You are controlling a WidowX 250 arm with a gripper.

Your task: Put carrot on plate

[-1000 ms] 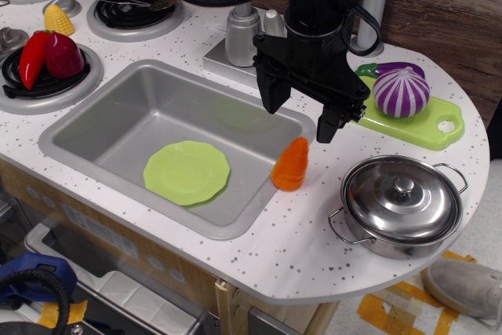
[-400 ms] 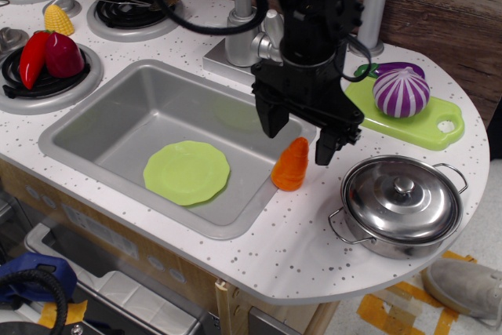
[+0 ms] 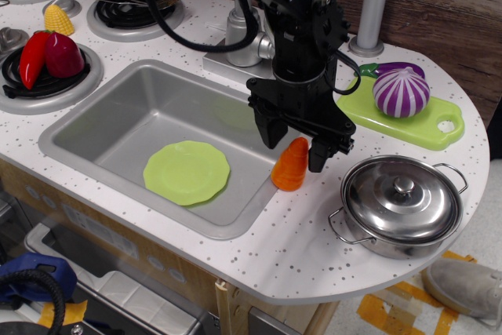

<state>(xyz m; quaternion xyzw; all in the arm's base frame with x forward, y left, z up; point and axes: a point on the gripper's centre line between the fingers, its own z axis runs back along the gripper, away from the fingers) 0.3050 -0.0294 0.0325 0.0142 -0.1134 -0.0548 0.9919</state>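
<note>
The orange ridged carrot (image 3: 290, 166) stands upright on the white counter at the right rim of the sink. The light-green plate (image 3: 187, 172) lies flat on the sink floor, left of the carrot. My black gripper (image 3: 295, 148) is open and hangs just over the carrot. One finger is on the carrot's left over the sink edge, the other on its right. The carrot's tip sits between the fingers, which do not clasp it.
The grey sink (image 3: 102, 127) fills the middle. A steel lidded pot (image 3: 401, 203) stands right of the carrot. A lime cutting board (image 3: 427, 121) with a purple-striped onion (image 3: 401, 92) is behind. The faucet base (image 3: 243, 37) is at the back. A red chili (image 3: 33, 57) lies on the left burner.
The gripper has come down and slightly left, from above and behind the carrot to straddling its tip. It stays open. The carrot and plate have not moved.
</note>
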